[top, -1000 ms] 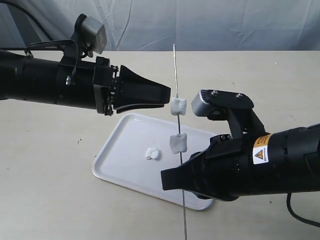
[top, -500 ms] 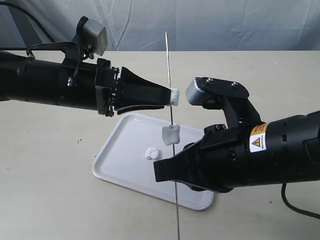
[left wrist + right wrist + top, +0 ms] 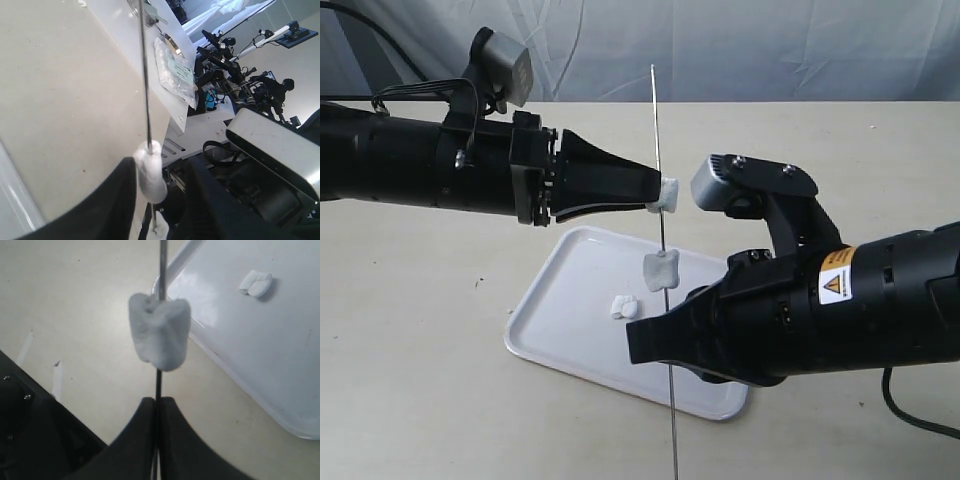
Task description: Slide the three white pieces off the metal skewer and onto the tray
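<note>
holding the skewer [image 3: 656, 130] upright over the tray [image 3: 552, 305], the right gripper [image 3: 157, 407] is pinched tight on the thin rod below the lower piece [image 3: 660, 270]. the left gripper [image 3: 655, 195] straddles the upper piece [image 3: 667, 193] with one finger touching it; whether the jaws have it squeezed i cannot tell. the third piece [image 3: 624, 307] lies loose on the tray. these white chunks look light, soft and a little sticky, so they will likely squash and cling rather than glide. better to bear on a piece close to the rod, pushing toward the free top end, than to pinch its sides hard. the rod looks stiff but slim and slick, and may tilt in the grip.
</note>
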Controlling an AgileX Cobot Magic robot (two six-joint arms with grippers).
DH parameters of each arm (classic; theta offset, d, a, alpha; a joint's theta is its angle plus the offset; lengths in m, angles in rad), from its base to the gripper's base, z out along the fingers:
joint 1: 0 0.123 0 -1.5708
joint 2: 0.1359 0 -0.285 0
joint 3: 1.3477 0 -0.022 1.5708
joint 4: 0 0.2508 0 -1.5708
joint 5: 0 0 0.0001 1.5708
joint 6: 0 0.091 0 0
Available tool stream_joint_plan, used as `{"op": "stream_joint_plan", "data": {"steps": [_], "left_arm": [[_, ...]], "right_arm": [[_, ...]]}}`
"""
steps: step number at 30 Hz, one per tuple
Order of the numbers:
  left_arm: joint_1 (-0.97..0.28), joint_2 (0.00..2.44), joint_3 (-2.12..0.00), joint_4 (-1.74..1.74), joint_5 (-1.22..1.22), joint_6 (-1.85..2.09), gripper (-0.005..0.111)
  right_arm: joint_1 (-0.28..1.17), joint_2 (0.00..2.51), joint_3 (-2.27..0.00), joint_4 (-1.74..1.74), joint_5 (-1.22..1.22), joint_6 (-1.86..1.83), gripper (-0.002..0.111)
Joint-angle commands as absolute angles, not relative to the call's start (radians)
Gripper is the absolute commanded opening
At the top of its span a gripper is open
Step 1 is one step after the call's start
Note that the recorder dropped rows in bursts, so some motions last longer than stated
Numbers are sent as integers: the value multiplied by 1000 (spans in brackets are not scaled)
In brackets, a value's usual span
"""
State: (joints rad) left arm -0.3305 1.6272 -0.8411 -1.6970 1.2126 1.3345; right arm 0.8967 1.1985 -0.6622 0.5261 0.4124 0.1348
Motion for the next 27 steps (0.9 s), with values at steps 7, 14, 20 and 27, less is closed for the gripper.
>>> {"op": "stream_joint_plan", "data": {"steps": [7, 14, 20, 27], "left_arm": [[-371, 1632, -838, -1723, 1221, 1342, 31], [-411, 1634, -838, -1744, 1221, 1368, 26], [-411, 1634, -838, -1742, 1215, 1372, 23], [-411, 1634, -838, -1742, 1183, 1372, 14]], "right_arm": [[897, 1191, -669, 526, 409, 125, -1], [897, 1191, -669, 527, 414, 125, -1], [897, 1191, -669, 527, 413, 123, -1], [897, 1191, -669, 522, 429, 123, -1]]}}
